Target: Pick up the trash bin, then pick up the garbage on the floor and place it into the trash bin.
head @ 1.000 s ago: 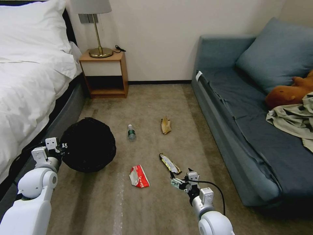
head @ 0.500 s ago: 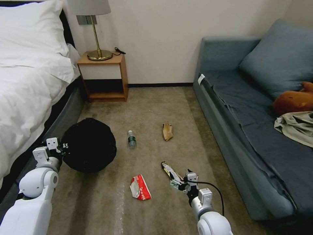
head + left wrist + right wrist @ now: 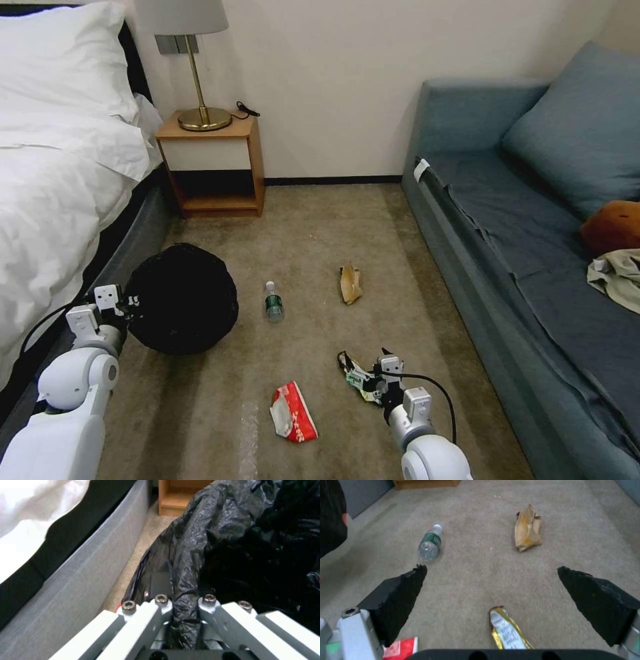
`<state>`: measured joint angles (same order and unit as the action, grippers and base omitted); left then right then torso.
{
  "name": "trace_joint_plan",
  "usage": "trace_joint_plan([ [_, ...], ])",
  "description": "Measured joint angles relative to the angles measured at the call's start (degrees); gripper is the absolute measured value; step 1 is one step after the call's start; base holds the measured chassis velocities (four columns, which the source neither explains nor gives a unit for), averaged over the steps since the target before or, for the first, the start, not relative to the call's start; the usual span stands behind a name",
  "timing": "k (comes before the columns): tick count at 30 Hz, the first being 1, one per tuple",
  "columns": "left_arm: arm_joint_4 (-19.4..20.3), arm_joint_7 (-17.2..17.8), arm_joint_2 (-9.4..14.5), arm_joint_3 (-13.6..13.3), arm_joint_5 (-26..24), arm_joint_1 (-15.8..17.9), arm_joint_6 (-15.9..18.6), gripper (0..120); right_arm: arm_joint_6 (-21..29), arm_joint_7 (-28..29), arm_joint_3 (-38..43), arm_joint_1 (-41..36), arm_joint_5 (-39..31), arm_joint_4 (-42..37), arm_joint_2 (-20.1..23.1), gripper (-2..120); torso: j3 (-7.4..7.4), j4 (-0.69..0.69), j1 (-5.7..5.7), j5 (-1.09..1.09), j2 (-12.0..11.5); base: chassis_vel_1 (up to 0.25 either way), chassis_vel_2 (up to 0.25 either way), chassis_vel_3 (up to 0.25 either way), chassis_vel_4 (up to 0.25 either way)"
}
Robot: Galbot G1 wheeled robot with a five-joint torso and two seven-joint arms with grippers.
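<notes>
While the left gripper [image 3: 185, 605] pinches the trash bin's [image 3: 181, 298] crinkly black bag, the right gripper [image 3: 491, 580] gapes empty

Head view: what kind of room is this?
Likely a hotel-style bedroom: a bed with white linen, a nightstand with a lamp, and a blue sofa along a carpeted floor.

No writing can be made out anywhere. The red-and-white wrapper [image 3: 293, 420] on the carpet bears white marks that could be lettering, yet they are too small to read. The bottle [image 3: 429, 543] has a green label and the yellow-edged snack wrapper [image 3: 508, 630] has a pale printed face, but neither gives a legible word, brand or number.
</notes>
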<state>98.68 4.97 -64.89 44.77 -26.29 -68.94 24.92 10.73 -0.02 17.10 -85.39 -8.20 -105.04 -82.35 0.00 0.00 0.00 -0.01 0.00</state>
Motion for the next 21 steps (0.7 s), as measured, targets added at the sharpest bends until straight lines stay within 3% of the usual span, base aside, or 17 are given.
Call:
trace_joint_plan([
  [12, 0.66, -0.10, -0.03, 0.29, -0.28, -0.80, -0.66, 2, 1.87, 0.21, -1.28, 2.27, -2.38, 0.99, 1.36, 100, 0.00, -0.01, 0.00, 0.01, 0.00, -0.059, 0.061, 0.063, -0.058],
  [21, 1.20, -0.16, -0.31, 0.56, -0.08, -2.10, -1.25, 2, 7.20, 0.22, -6.27, 9.09, -7.92, 5.37, 4.55, 100, 0.00, 0.00, 0.00, 0.01, 0.00, 0.000, 0.000, 0.000, 0.000],
])
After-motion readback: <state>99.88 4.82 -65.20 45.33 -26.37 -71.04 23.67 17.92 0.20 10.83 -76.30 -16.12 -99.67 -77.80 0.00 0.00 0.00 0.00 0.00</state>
